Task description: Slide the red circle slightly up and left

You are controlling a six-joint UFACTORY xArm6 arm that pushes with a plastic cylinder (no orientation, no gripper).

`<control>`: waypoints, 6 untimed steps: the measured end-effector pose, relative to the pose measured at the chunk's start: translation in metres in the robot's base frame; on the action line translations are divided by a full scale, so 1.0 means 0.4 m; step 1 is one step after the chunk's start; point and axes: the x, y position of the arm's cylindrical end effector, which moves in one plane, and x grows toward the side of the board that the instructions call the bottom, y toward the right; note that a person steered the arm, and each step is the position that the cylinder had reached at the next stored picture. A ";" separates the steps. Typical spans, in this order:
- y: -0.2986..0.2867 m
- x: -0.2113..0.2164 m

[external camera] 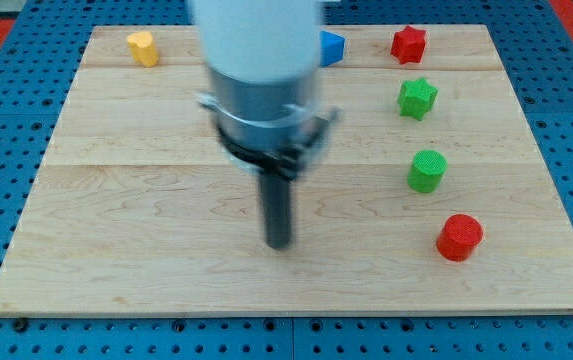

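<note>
The red circle [459, 237] is a short red cylinder near the view's lower right on the wooden board [146, 250]. My tip [280, 243] is the lower end of the dark rod, near the board's lower middle. It stands well to the left of the red circle, at about the same height in the view, and touches no block.
A green circle [427, 170] sits just above the red circle. A green star [417, 98] and a red star [408, 44] lie above that. A blue block [332, 47] is partly hidden by the arm at the top. A yellow block [143, 47] sits at the top left.
</note>
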 end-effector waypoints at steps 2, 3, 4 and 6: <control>0.569 0.100; 0.465 0.021; 0.366 -0.022; 0.514 0.056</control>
